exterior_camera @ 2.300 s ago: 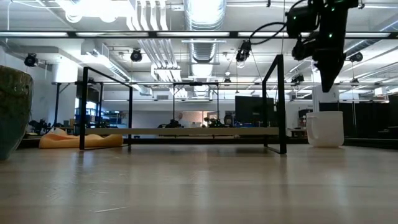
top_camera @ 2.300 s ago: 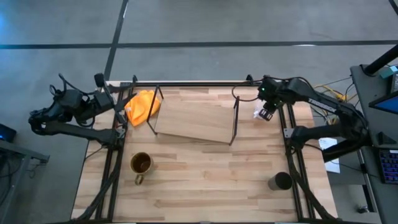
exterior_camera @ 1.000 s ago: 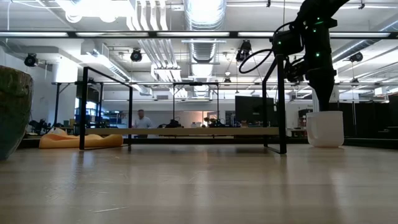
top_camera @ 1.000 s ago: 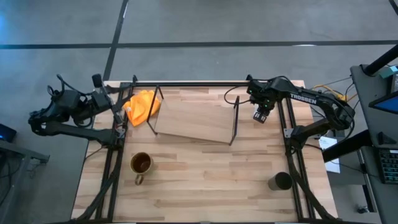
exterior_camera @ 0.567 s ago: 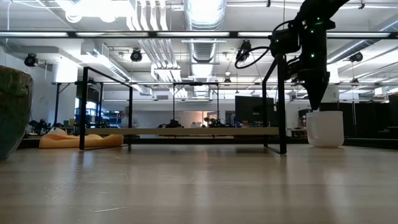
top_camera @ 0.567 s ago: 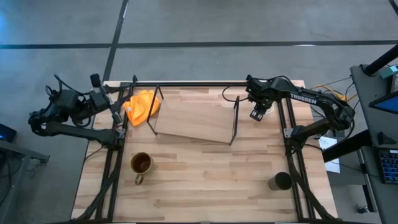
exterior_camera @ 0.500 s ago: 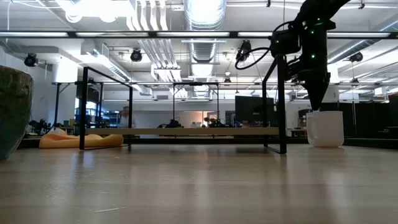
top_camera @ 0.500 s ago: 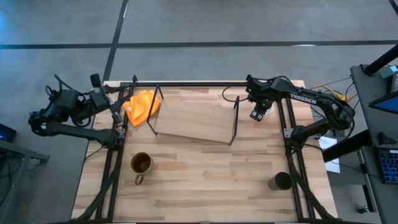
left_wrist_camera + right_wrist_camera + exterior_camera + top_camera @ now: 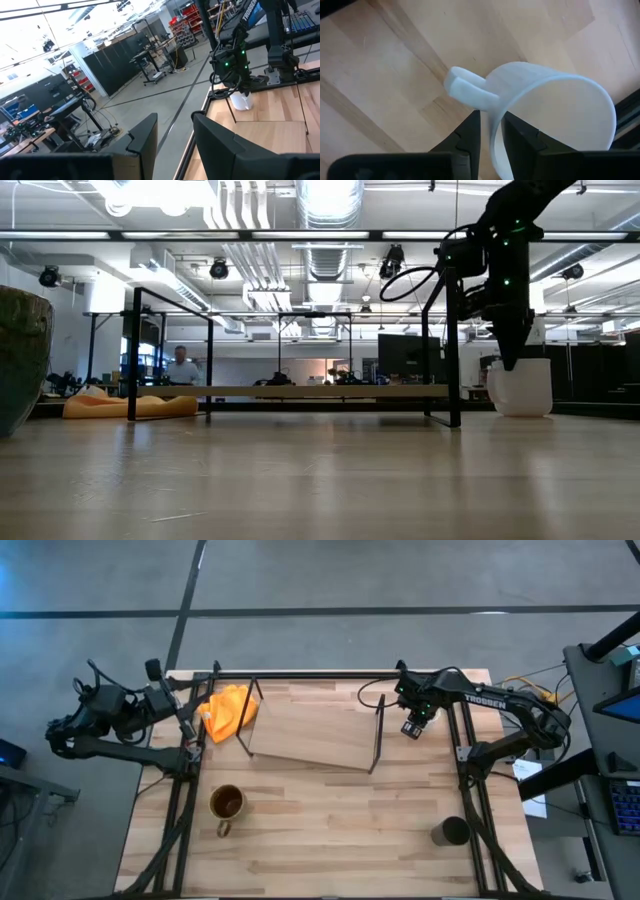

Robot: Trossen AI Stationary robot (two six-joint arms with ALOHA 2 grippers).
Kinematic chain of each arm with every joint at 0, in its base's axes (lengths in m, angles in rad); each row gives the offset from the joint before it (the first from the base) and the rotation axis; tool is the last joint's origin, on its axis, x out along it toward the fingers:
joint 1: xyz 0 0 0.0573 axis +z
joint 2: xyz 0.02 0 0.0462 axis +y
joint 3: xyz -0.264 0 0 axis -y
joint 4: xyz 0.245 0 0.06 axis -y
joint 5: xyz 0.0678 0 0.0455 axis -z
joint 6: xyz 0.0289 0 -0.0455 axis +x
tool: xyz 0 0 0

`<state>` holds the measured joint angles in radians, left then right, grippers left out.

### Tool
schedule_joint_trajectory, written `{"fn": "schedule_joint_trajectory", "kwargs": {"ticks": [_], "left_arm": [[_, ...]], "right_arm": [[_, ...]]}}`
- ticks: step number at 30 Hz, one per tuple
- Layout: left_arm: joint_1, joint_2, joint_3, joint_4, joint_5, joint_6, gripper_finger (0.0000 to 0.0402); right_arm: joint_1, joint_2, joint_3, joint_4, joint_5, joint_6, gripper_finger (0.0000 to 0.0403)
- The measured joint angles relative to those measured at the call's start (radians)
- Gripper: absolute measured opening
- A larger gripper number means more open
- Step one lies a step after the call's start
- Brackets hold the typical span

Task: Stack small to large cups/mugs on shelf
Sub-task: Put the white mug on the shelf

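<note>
the right gripper [image 9: 489, 131] pinches the white mug [image 9: 555, 125] rim, fingers nearly closed, at the worktop's [image 9: 330, 830] 1 o'clock, just beside the shelf [image 9: 312, 735]. the left gripper [image 9: 172, 142] waits half open at 10 o'clock.

The small white mug [image 9: 555, 120] is standing upright on the tabletop just beyond the shelf's [image 9: 315, 735] right wire frame, its handle sticking out sideways. The brown-amber mug [image 9: 227, 804] is sitting upright in front of the shelf's left end. The dark grey-black mug [image 9: 451, 832] is standing near the front right corner. The light-wood shelf is lying bare.
</note>
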<state>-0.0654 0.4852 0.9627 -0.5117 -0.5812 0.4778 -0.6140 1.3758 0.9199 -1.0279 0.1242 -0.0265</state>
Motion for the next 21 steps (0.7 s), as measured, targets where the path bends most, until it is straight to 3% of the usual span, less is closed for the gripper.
{"fn": "schedule_joint_trajectory", "kwargs": {"ticks": [9, 21], "left_arm": [[0.000, -0.009, -0.002, 0.000, 0.000, 0.000, 0.0115], [0.000, -0.020, -0.004, -0.002, 0.000, 0.001, 0.0115]], "right_arm": [[0.000, 0.000, 0.000, 0.004, 0.005, 0.009, 0.0014], [0.012, -0.036, 0.050, -0.105, 0.007, 0.104, 0.0010]]}}
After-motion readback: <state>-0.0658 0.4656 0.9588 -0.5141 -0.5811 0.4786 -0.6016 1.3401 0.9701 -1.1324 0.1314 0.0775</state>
